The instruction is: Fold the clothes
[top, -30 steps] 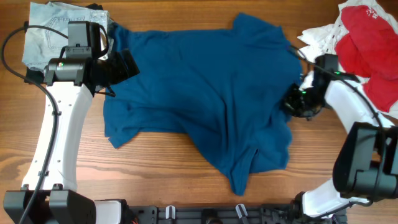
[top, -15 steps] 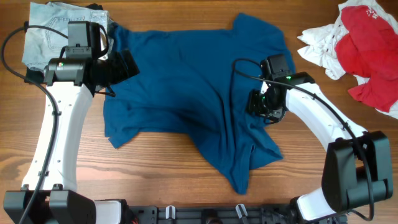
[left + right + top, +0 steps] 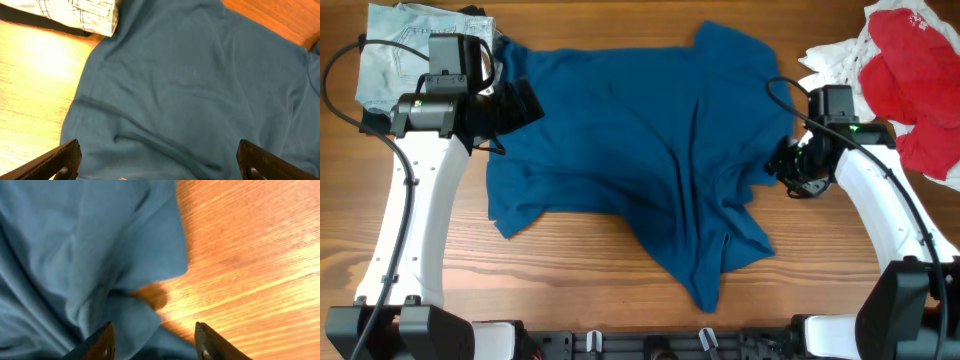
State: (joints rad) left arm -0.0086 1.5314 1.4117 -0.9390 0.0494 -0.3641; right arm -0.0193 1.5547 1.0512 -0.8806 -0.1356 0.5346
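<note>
The dark blue shirt lies crumpled across the middle of the wooden table, with a tail hanging toward the front edge. My left gripper is open over the shirt's upper left part; the left wrist view shows blue cloth between its wide-apart fingers. My right gripper is open at the shirt's right edge. The right wrist view shows the cloth edge and bare wood between its fingers.
A folded light plaid cloth lies at the back left, also seen in the left wrist view. A pile of red and white clothes sits at the back right.
My right gripper swung in over the shirt's right side, then back out to its right edge. The shirt's lower right part was drawn inward. The left arm has not moved.
</note>
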